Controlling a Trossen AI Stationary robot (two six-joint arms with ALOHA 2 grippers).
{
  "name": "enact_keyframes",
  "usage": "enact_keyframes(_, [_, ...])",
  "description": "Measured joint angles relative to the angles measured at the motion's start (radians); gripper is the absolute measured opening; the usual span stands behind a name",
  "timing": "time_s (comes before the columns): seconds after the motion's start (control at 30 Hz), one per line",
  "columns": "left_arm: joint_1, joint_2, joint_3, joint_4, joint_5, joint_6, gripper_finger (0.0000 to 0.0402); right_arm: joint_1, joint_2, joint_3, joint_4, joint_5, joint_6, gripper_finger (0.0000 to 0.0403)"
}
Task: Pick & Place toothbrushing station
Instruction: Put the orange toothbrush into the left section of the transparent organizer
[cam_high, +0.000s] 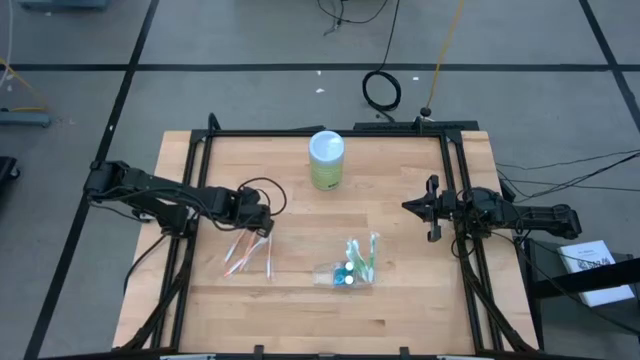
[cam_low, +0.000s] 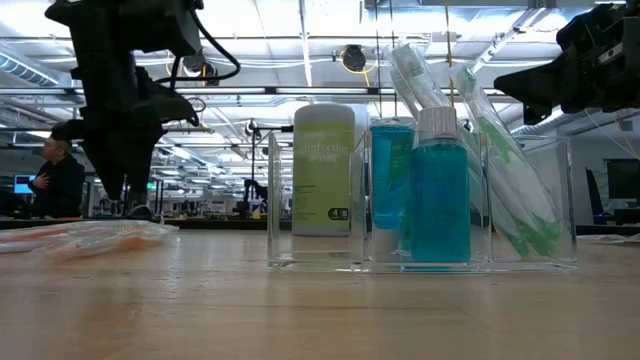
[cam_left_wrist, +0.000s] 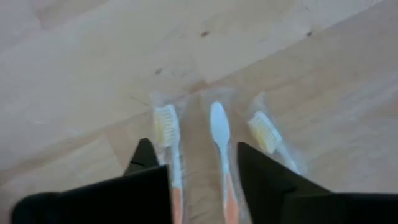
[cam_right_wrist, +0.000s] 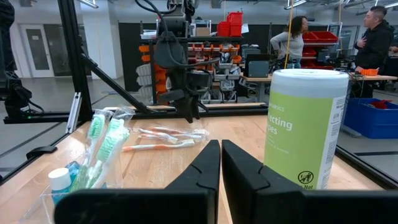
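Three orange-handled toothbrushes in clear wrappers (cam_left_wrist: 217, 134) lie side by side flat on the wooden table (cam_high: 400, 310), left of centre (cam_high: 246, 255). My left gripper (cam_left_wrist: 196, 158) hangs open just above them, pointing down; its fingers straddle the middle brush without touching it. It shows in the high view (cam_high: 262, 226) and in the low view (cam_low: 125, 190). A clear organizer (cam_high: 350, 272) at the centre front holds green toothbrushes (cam_low: 500, 170) and blue bottles (cam_low: 438, 190). My right gripper (cam_right_wrist: 221, 152) waits shut at the right edge (cam_high: 428, 210), pointing level toward the table's left.
A green-and-white wipes canister (cam_high: 326, 160) stands upright at the far centre of the table. Black frame rails run along the table's left, right and far sides. Bare wood lies between the orange brushes and the organizer. People stand in the room beyond.
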Motion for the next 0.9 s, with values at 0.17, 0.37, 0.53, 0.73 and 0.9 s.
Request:
enact_keyframes(0.17, [0.035,0.0,-0.054,-0.011,0.018,0.005,0.0198,0.0,0.0,0.0,0.0,0.0,0.0,0.0009])
enact_keyframes(0.37, [0.118,0.0,-0.186,0.055,0.086,-0.015,0.0262,0.0,0.0,0.0,0.0,0.0,0.0,0.0006])
enact_keyframes(0.53, [0.151,-0.006,-0.242,0.188,0.137,0.037,0.0262,0.0,0.0,0.0,0.0,0.0,0.0,0.0008])
enact_keyframes(0.73, [0.153,-0.002,-0.245,0.196,0.141,0.028,0.0213,0.0,0.0,0.0,0.0,0.0,0.0,0.0007])
enact_keyframes(0.9, [0.153,-0.001,-0.248,0.21,0.147,0.031,0.0131,0.0,0.0,0.0,0.0,0.0,0.0,0.0008])
